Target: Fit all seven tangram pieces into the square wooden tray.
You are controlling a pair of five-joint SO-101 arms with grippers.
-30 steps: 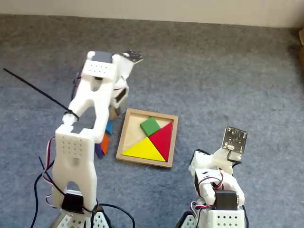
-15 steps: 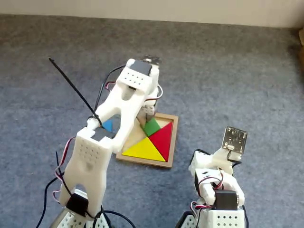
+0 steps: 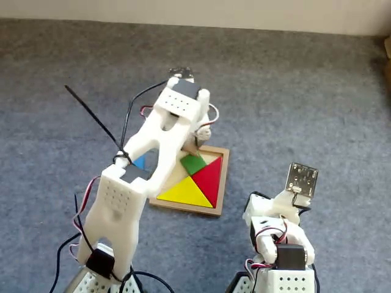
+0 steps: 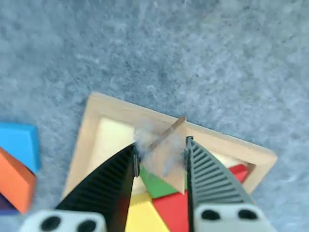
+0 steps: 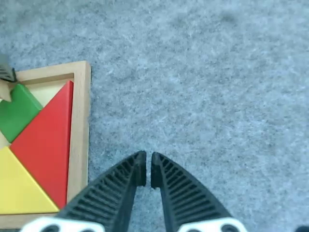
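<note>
The square wooden tray [image 3: 221, 183] lies on the carpet and holds a green square [image 3: 193, 163], a red triangle [image 3: 209, 177] and a yellow triangle [image 3: 182, 192]. My left gripper [image 4: 161, 152] hangs over the tray's [image 4: 91, 123] far corner, shut on a pale wood-coloured triangle [image 4: 164, 159] that is tilted just above the green square [image 4: 155, 186]. Blue [image 4: 19, 145], orange [image 4: 14, 176] and purple [image 4: 5, 205] pieces lie on the carpet beside the tray. My right gripper [image 5: 148, 171] is shut with nothing in it, over bare carpet beside the tray's rim [image 5: 81, 121].
Grey carpet surrounds the tray on all sides. The left arm's white body [image 3: 153, 146] crosses over the tray's left part and hides most of the loose pieces; a blue piece [image 3: 140, 162] peeks out. The right arm [image 3: 281, 235] is folded near the front edge.
The left arm swung right from the loose pieces beside the tray to over the tray's far corner, carrying the wood-coloured triangle. The right arm has not moved.
</note>
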